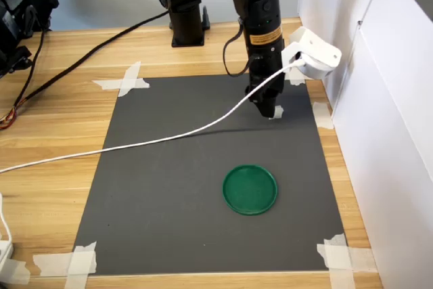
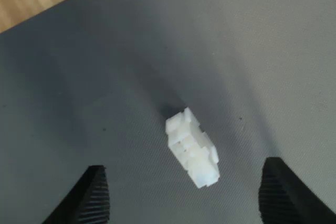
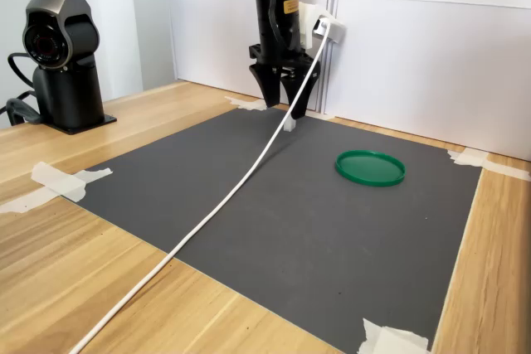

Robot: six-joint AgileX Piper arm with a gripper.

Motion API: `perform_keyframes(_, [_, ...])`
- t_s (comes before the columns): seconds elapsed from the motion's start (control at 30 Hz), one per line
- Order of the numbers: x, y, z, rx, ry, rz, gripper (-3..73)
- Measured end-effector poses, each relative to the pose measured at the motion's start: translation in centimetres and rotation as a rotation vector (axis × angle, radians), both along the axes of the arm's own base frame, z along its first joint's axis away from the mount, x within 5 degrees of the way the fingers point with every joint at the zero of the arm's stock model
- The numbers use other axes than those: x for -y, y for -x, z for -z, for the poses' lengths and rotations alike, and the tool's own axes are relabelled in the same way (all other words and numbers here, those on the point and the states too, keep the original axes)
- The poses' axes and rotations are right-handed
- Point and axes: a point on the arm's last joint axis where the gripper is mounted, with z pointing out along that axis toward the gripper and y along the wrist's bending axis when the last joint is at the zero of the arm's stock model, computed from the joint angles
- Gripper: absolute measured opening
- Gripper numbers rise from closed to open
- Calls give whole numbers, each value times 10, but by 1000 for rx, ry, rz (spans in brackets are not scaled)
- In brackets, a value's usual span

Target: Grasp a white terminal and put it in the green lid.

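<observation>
Since the white terminal (image 2: pixel 191 148) lies loose on the dark mat (image 1: pixel 169 187), the gripper (image 3: pixel 280 109) hangs low above it, fingers (image 2: pixel 89 195) spread to either side — not yet pinching. Well apart on that mat sits the green lid (image 1: pixel 250 189) — empty, rim up to receive it.

Tool (image 2: pixel 184 195) fingertips cut by wrist view edge; white terminal (image 1: pixel 276 114) half-hidden behind tool.
</observation>
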Motion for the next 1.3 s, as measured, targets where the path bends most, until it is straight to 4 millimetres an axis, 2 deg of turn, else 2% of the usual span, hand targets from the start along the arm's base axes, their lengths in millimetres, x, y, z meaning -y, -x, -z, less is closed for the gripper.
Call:
perform_keyframes(0.27, [-1,-4,2,41,-19,7,694])
perform_keyframes(0.53, [-3,-5,13,8,-1,14,694])
perform_keyframes(0.77, [-3,-6,19,-11,5,20,634])
perform_keyframes(0.87, [-4,-6,21,-18,5,23,584])
perform_keyframes(1.0, [-4,-6,22,-22,3,30,481])
perform_keyframes(1.3, [-4,-6,23,-32,-3,59,139])
